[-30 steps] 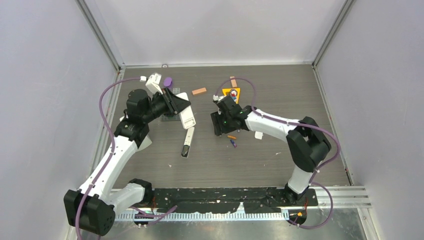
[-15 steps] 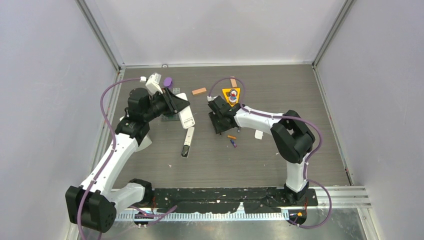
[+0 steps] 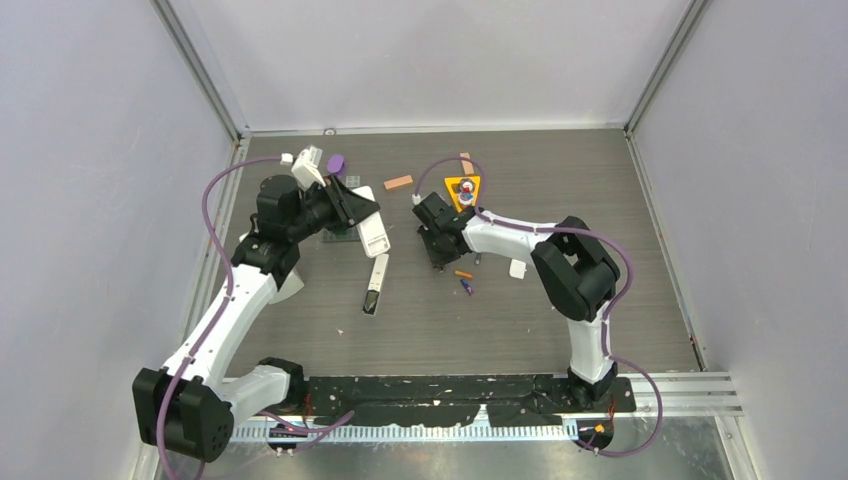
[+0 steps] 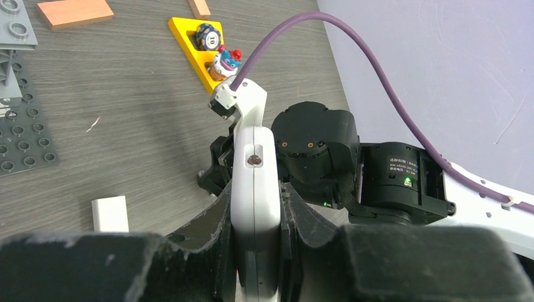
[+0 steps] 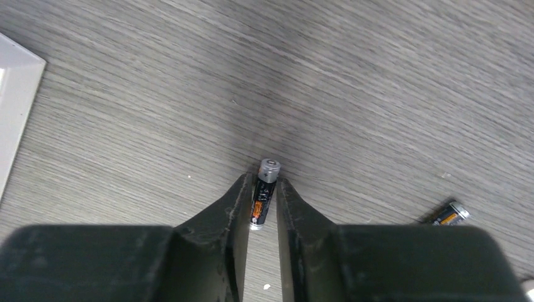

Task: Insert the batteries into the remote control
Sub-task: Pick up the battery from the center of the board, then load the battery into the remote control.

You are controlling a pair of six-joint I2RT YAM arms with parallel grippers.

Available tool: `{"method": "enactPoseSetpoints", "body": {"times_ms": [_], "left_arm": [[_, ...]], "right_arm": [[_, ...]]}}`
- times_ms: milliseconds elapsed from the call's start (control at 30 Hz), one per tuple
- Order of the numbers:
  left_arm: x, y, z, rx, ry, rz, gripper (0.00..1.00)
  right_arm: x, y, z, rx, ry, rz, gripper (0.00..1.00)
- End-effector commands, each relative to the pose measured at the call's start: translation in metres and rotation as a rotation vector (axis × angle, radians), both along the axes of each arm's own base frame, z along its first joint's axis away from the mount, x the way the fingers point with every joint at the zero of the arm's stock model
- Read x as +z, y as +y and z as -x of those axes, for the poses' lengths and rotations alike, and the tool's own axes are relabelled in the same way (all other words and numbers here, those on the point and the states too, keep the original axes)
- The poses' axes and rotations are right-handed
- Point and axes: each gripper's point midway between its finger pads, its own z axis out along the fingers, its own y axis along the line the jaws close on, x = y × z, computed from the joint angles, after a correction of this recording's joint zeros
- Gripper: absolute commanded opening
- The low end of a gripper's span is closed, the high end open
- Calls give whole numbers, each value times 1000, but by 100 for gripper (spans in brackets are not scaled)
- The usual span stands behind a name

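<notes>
Right gripper (image 5: 265, 182), seen from its own wrist camera, with its jaws drawn narrow onto either side of a dark battery (image 5: 264, 196). This battery lies flat on the table (image 5: 390, 94), bright cap pointing away from the fingers, and has not been lifted. A second dark battery (image 5: 448, 214) lies apart, to the right. Overhead, an orange battery (image 3: 462, 273) and a blue-purple battery (image 3: 467, 288) lie just beside each other, near the right gripper.

Left gripper (image 4: 255, 211) is clamped on a white remote (image 4: 254, 182), holding it broad side up above the table, well apart from the batteries. A slim pale piece (image 3: 375, 285) lies on the table below the remote; it cannot be told whether this is the battery cover.

Progress, as judged: early. The remote is in hand and the first battery is being taken, but all four batteries are on the table and none is seen in the remote. Lifting, carrying and seating each battery are left. The compartment itself is not visible in any view.
</notes>
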Motion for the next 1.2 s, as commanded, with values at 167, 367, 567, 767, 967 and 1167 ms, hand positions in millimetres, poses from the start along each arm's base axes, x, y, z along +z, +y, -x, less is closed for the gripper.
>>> {"method": "enactPoseSetpoints", "body": {"times_ms": [167, 367, 567, 767, 967, 1167], "left_arm": [[25, -1, -2, -14, -55, 30, 0], [27, -7, 4, -59, -26, 57, 0], [35, -21, 18, -181, 24, 87, 0], [45, -38, 40, -356, 123, 141, 0], [51, -49, 50, -470, 260, 231, 0], [49, -55, 53, -516, 375, 300, 0]], "right_arm": [[5, 6, -9, -25, 3, -41, 12], [66, 9, -12, -4, -129, -159, 8], [157, 16, -5, 88, -327, -367, 7], [256, 38, 39, 360, -495, -678, 7], [331, 55, 93, 600, -614, -867, 7], [352, 72, 127, 764, -622, -900, 9]]}}
